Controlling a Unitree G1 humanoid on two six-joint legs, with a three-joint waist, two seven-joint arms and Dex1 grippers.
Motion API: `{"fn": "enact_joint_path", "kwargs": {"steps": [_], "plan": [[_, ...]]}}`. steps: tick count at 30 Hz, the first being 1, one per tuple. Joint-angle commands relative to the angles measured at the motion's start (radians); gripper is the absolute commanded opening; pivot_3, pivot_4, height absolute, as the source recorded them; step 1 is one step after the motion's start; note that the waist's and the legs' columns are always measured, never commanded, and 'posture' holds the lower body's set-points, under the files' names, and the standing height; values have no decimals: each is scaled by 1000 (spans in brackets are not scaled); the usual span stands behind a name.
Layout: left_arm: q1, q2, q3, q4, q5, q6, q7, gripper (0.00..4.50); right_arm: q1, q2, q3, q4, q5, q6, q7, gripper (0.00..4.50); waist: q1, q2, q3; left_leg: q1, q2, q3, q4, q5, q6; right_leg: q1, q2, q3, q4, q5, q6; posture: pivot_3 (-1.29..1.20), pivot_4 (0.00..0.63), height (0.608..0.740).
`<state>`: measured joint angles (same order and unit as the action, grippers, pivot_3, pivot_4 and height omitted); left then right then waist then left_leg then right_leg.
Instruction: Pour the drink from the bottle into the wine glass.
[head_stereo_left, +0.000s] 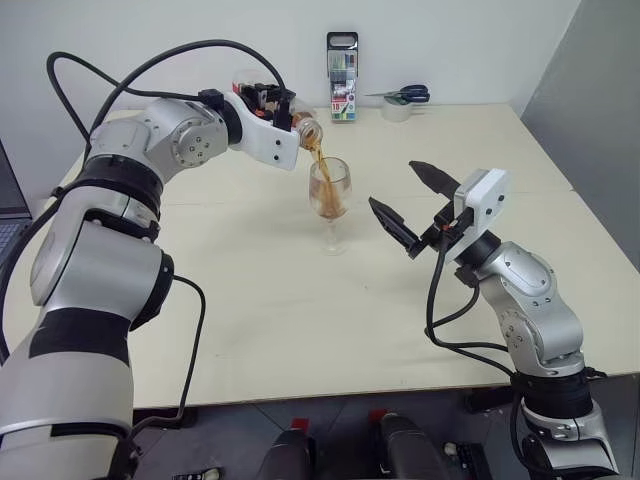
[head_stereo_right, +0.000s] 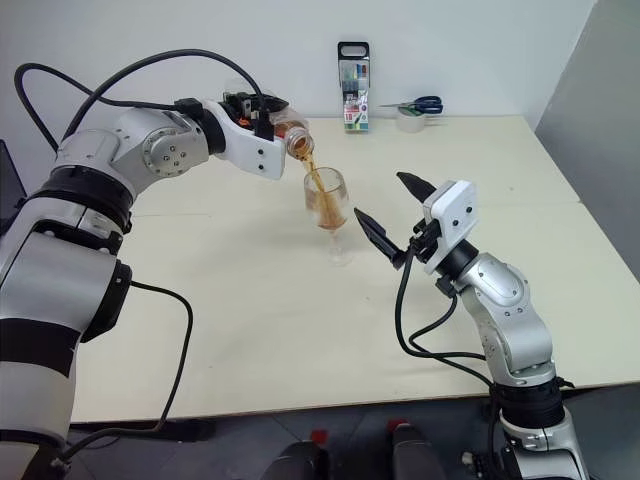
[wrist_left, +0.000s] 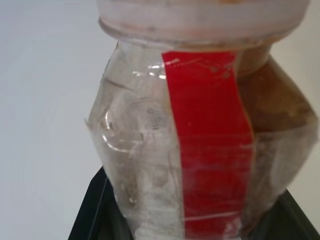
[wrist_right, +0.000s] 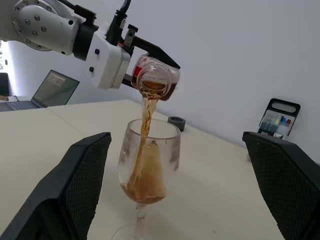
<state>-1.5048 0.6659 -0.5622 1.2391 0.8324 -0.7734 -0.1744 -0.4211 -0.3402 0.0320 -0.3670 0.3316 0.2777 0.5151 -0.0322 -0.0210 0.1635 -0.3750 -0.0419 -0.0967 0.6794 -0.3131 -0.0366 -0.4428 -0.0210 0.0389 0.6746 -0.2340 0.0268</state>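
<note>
Broadly, the pale worktop (head_stereo_left: 250, 330) carries the wine glass (head_stereo_left: 330, 200), upright near its middle. Above it the left gripper (head_stereo_left: 272, 100) has its jaws clenched on the bottle (head_stereo_left: 300, 124) — long axis near level, mouth tipped down toward the glass rim. The right gripper (head_stereo_left: 412, 200) hangs just beside the glass, jaws released and holding nothing. The drink (wrist_right: 146, 117) falls in a thin brown stream into the bowl. The left wrist view shows the bottle's red label strip close up; the right wrist view looks into its open mouth — and a small dark cap (wrist_right: 176, 123) lies on the worktop behind.
</note>
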Motion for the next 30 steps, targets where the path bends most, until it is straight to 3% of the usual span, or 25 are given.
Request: {"fn": "enact_joint_path", "kwargs": {"steps": [1,24,30], "plan": [[-51,18,1,-3,4,-2,30,1789,0,-1,-8,-12,-6,-29,5,4500,0,0,0,0,0,0,0,0,0,0,0,0,0,0,0,0,150,740],[-63,17,-13,11,27,10,58,1789,-4,-9,-4,-18,-9,-22,11,4500,0,0,0,0,0,0,0,0,0,0,0,0,1,0,0,0,150,740],[-48,3,37,23,-43,23,-4,1789,-4,-7,-5,-15,-10,-23,9,4500,0,0,0,0,0,0,0,0,0,0,0,0,1,0,0,0,150,740]]}}
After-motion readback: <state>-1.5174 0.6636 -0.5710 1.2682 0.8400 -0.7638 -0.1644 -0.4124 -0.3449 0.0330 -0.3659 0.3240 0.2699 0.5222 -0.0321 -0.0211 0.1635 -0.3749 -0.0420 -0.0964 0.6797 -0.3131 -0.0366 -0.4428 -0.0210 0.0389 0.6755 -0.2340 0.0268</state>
